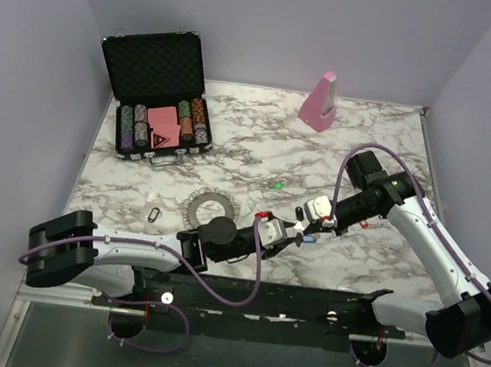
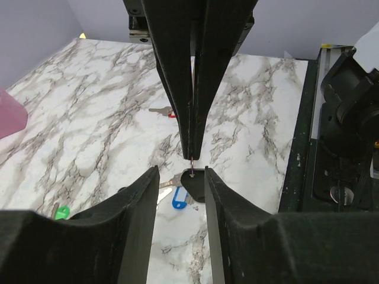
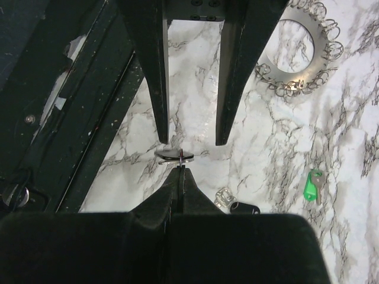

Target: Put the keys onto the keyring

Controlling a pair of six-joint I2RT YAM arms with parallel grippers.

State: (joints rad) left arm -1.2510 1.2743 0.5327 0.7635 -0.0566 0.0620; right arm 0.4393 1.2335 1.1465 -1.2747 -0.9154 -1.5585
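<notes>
So the black key is up off the table, hanging just off the keyring on the side toward the right arm. The keyring itself lies flat on the marble table, no key on it that I can see. The right gripper has its fingers pressed together on the thin metal loop at the key's head. The left gripper is spread, 1 finger each side of the black head, and not clamping it as far as I can tell. Looks like a handover or regrip to me, so tbh I'd have the left grab the plastic head squarely before the right lets go. Leave that loop sticking out free, since I reckon that's the bit that has to hook onto 1 of the keyring's rim coils. A blue key lies right under the pair, and a green key sits on that same side of the keyring, farther from the arm bases.
</notes>
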